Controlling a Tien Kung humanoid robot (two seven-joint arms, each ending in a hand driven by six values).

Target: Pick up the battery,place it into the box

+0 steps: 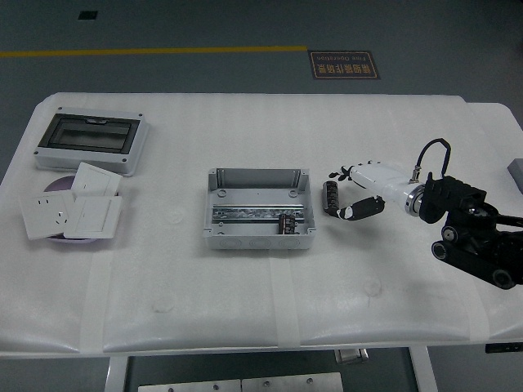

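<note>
Grasping looks like the step in hand: right of the box [260, 209], the right hand [353, 193] has its fingers curling around the battery [330, 197] (whether clamped, I cannot tell). Next comes a lift leftward over the box's rim.

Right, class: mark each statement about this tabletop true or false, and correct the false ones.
1. The small black cylindrical battery lies right of the open grey plastic box. True.
2. The robot's white right hand is at the battery. True.
3. The grey box is completely empty. False: a small dark part sits inside it.
4. The white wall sockets lie at the table's right end. False: they lie at its left end.
</note>
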